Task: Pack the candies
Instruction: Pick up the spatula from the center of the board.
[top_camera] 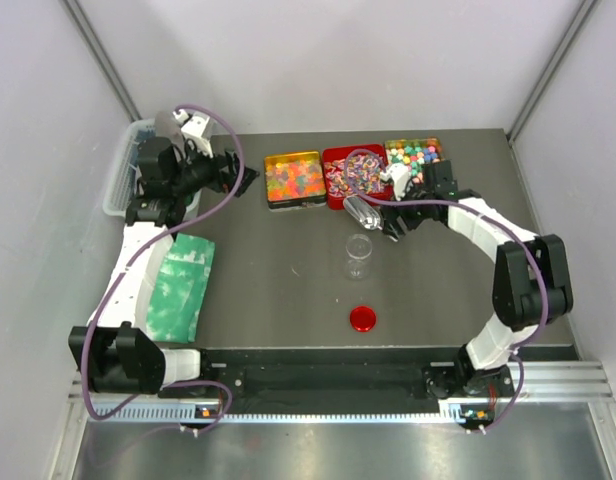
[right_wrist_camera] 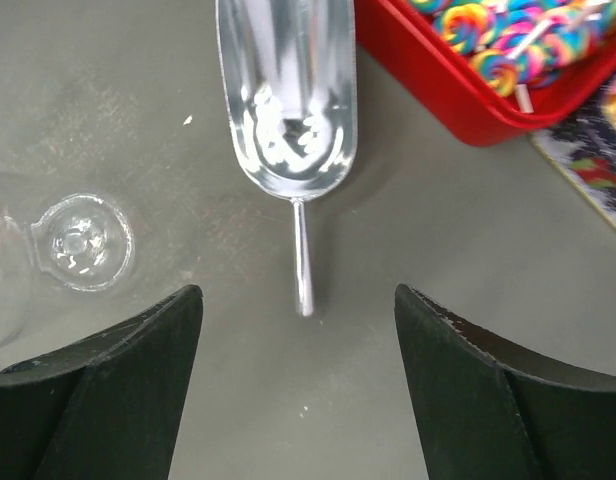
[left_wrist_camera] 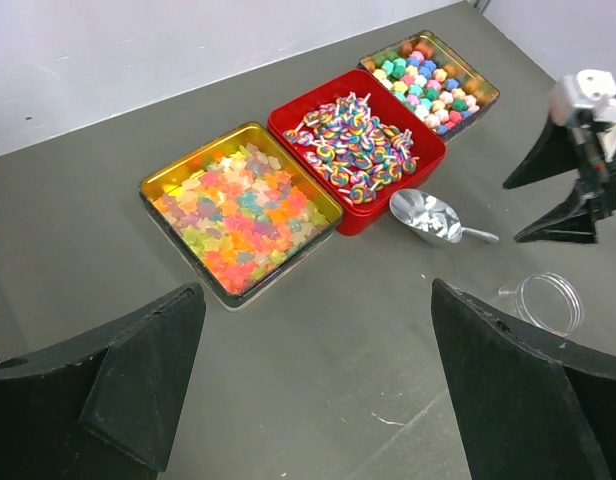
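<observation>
Right gripper (right_wrist_camera: 297, 300) hung low over the table, fingers spread, nothing pinched. The thin handle (right_wrist_camera: 301, 250) of the metal scoop (right_wrist_camera: 288, 90) sat between the jaws, touching neither. In the wrist view the scoop's long axis ran 12 to 6, bowl at 12, handle tip at 6, so it lay square across the closing line. Seen from overhead, the scoop lay at about 9 o'clock of that gripper, bowl away, handle toward it.

The candies were all in three tins in a row at roughly 12 o'clock of the scoop: gummy bits (top_camera: 294, 180) in the yellow tin, swirled pieces (top_camera: 351, 168) in the red one, pastel balls (top_camera: 415, 154) in the third. The clear jar (top_camera: 358, 255) stood at 6 o'clock of the scoop, with no candy visible in it, and the red lid (top_camera: 363, 318) lay further toward 6.

Left gripper (top_camera: 243, 178) was spread wide and empty, at 9 o'clock of the tins and well apart from the scoop. The right arm was much nearer, so closing on the handle looked like its job.
</observation>
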`<move>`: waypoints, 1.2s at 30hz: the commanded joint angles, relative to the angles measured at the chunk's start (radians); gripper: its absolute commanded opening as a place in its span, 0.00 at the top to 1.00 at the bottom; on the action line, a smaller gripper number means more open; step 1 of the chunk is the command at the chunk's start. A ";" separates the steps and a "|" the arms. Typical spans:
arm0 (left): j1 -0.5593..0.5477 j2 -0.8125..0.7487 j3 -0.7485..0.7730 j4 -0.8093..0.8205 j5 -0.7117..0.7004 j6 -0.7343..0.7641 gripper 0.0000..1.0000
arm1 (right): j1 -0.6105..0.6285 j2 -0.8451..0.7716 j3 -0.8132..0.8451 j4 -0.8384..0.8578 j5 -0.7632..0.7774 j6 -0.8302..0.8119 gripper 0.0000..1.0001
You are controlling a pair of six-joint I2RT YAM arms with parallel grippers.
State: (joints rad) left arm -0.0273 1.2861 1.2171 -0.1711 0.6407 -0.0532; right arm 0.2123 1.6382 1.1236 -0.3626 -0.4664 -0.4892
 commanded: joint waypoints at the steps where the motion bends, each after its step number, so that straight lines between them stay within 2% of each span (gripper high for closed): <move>1: -0.006 0.007 -0.022 0.073 0.028 0.003 0.01 | 0.053 0.043 0.061 0.054 0.031 -0.023 0.24; 7: -0.008 0.007 -0.033 0.078 0.028 0.003 0.01 | 0.091 0.144 0.082 0.071 0.100 -0.019 0.32; 24: -0.008 0.013 -0.048 0.085 0.034 -0.004 0.01 | 0.110 0.233 0.099 0.128 0.135 -0.008 0.41; 28: -0.008 0.015 -0.054 0.088 0.031 -0.005 0.01 | 0.125 0.245 0.100 0.151 0.147 0.000 0.49; 30: -0.008 0.016 -0.054 0.090 0.033 -0.007 0.01 | 0.128 0.255 0.105 0.154 0.156 0.006 0.56; 33: -0.008 0.013 -0.054 0.090 0.033 -0.007 0.01 | 0.131 0.261 0.117 0.145 0.161 0.011 0.76; 34: -0.008 0.012 -0.056 0.090 0.030 -0.007 0.01 | 0.131 0.261 0.119 0.142 0.164 0.011 0.87; 36: -0.008 0.010 -0.059 0.090 0.030 -0.005 0.01 | 0.131 0.256 0.119 0.126 0.175 0.001 0.97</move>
State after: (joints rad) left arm -0.0322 1.3037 1.1664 -0.1360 0.6579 -0.0540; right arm 0.3309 1.8946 1.1965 -0.2600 -0.3027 -0.4873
